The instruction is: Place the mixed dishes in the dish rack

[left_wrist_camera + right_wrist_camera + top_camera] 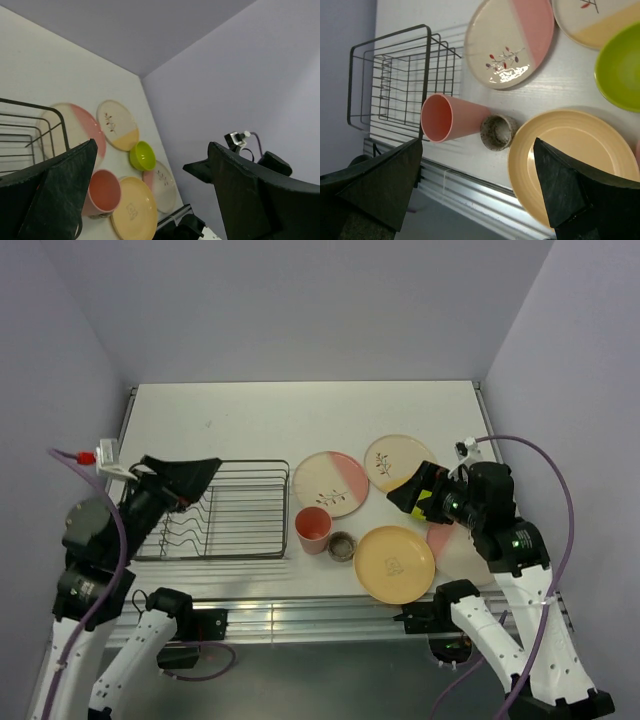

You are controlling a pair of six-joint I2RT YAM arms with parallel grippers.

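Two spread, empty: left end effector point(200, 483), right end effector point(405, 490) | dish rack point(250, 463) long axis left-right | pink cup point(312, 528) upright

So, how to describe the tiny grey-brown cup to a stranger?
Find the dark wire dish rack on the left. Beside its right end stands a pink cup; the tiny grey-brown cup sits between that and the round yellow-orange plate. It is the smallest dish, the only speckled one.
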